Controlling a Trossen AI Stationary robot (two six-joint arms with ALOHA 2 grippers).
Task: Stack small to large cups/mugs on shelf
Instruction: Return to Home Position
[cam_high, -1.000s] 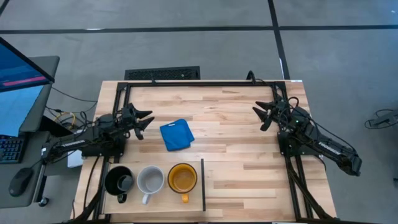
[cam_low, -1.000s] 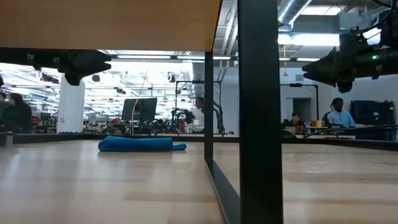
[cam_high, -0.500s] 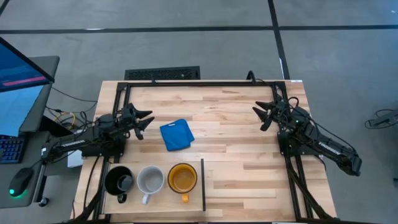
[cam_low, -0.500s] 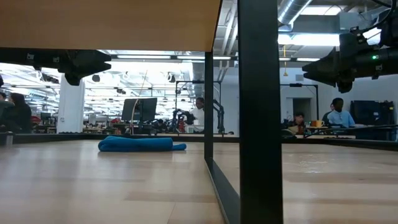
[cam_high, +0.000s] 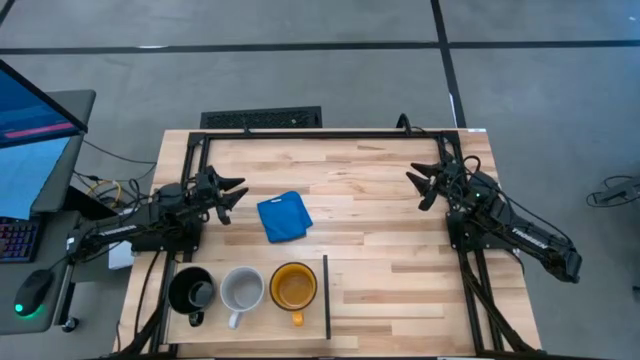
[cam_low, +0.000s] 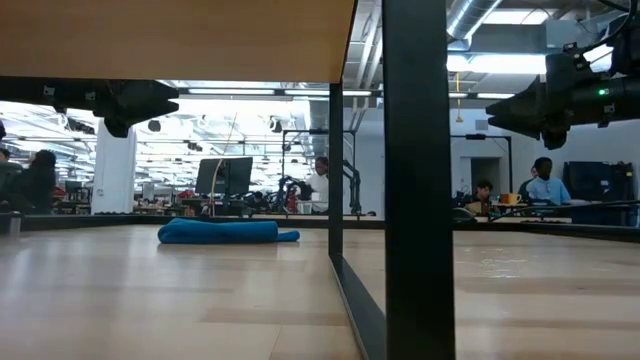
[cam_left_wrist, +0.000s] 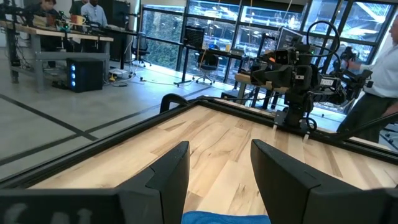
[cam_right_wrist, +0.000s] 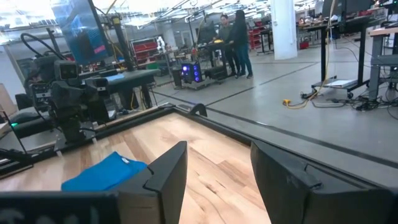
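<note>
Three mugs stand in a row on the pale wood shelf (cam_high: 255, 322) at the table's near edge: a glossy black one (cam_high: 190, 292), a grey-white one (cam_high: 241, 290) and a yellow one (cam_high: 293, 287), each on its base, mouth up. A thin dark divider (cam_high: 326, 297) stands at the shelf's right edge. My left gripper (cam_high: 234, 193) is open and empty at the table's left, above the tabletop. My right gripper (cam_high: 418, 186) is open and empty at the table's right.
A flat blue cloth (cam_high: 284, 217) lies on the planked tabletop between the arms, nearer my left gripper; it also shows in the low view (cam_low: 226, 232). A dark frame (cam_high: 330, 133) runs along the table's far edge. People show in the room beyond.
</note>
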